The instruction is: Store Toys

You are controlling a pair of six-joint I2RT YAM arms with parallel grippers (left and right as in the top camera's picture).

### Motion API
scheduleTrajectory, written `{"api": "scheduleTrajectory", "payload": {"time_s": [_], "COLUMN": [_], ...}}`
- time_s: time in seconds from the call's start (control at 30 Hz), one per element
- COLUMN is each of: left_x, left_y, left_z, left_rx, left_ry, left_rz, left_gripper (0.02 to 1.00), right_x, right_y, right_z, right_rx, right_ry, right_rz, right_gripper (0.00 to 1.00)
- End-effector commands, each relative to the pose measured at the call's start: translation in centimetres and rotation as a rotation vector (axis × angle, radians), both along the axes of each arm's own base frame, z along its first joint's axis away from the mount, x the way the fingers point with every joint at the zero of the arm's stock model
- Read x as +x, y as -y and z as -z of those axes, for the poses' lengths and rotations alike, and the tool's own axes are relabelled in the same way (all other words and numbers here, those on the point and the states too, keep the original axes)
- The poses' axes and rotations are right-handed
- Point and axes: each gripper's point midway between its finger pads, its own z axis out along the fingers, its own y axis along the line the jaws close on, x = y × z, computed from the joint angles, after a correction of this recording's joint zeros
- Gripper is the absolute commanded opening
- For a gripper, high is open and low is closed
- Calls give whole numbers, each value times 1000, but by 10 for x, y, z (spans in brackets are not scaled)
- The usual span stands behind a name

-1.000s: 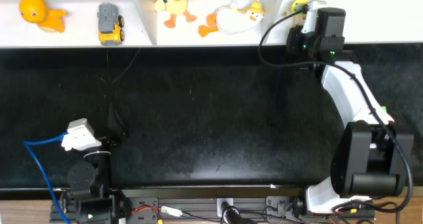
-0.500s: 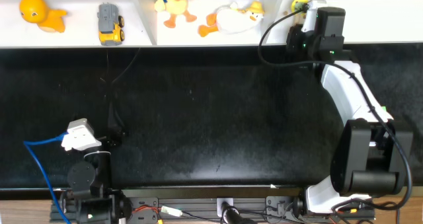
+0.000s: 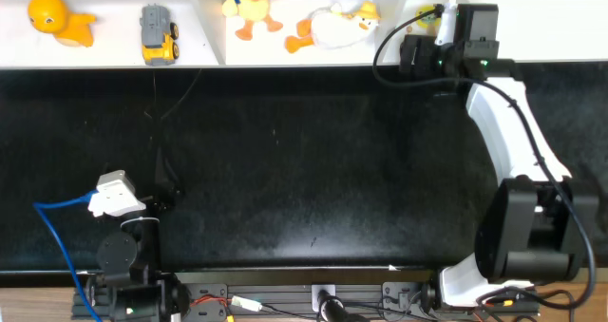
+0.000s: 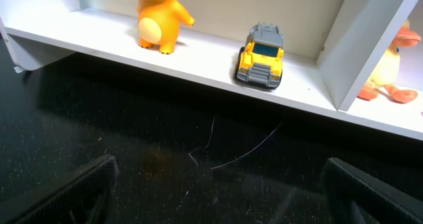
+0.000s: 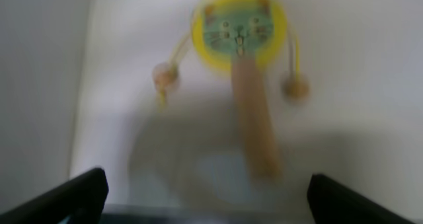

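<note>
While my right gripper (image 5: 205,187) hangs inside the right-end shelf (image 5: 370,85) compartment w/ fingers spread wide and nothing between them, the rattle drum (image 5: 239,32) lies flat on the white floor just ahead. It has a yellow cat-face disc, a wooden handle pointing toward me and a bead on each side. My left gripper (image 4: 221,174) sits well above the black table (image 4: 132,131), also spread & empty, facing the orange duck (image 4: 158,16) and yellow truck (image 4: 262,55) in the left-end compartment.
</note>
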Motion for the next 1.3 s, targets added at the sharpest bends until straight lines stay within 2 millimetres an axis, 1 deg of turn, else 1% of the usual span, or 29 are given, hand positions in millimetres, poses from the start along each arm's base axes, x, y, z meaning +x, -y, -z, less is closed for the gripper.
{"api": "scheduleTrajectory", "payload": {"time_s": [0.03, 0.13, 0.23, 0.27, 0.37, 0.47, 0.53, 0.67, 0.73, 0.8, 0.83, 1.07, 1.2, 1.3], "left_x": [-1, -1, -1, -1, -1, -1, -1, -1, -1, -1, -1, -1, -1, -1], "left_y": [-3, -3, -3, -3, -3, -3, -3, -3, -3, -3, -3, -3, -3, -3], "left_z": [-1, -1, -1, -1, -1, -1, -1, -1, -1, -1, -1, -1, -1, -1], "left_rx": [-16, -16, -16, -16, -16, -16, -16, -16, -16, -16, -16, -16, -16, -16], "left_ry": [9, 9, 9, 9, 9, 9, 9, 9, 9, 9, 9, 9, 9, 9], "left_rz": [-18, -18, -18, -18, -18, -18, -18, -18, -18, -18, -18, -18, -18, -18], "left_gripper": [998, 998, 998, 998, 998, 998, 998, 996, 998, 998, 998, 998, 998, 998], "right_x": [-20, -55, -98, -112, -161, -210, -237, -271, -281, -281, -279, -256, -247, -237], "right_y": [28, 47, 70, 80, 119, 160, 184, 215, 228, 238, 240, 243, 242, 242], "right_z": [-45, -71, -96, -102, -119, -127, -128, -121, -115, -105, -99, -46, -28, -20], "right_rx": [-10, 55, 135, 150, 174, 170, 171, 214, 219, 202, 204, 253, 245, 236], "right_ry": [-24, -89, -130, -134, -139, -143, -152, -184, -196, -209, -219, -252, -239, -210], "right_rz": [203, 382, 574, 632, 862, 1074, 1194, 1357, 1408, 1356, 1327, 1241, 1220, 1202], "right_gripper": [996, 996, 996, 996, 1000, 993, 996, 993, 996, 996, 996, 996, 993, 996]}}
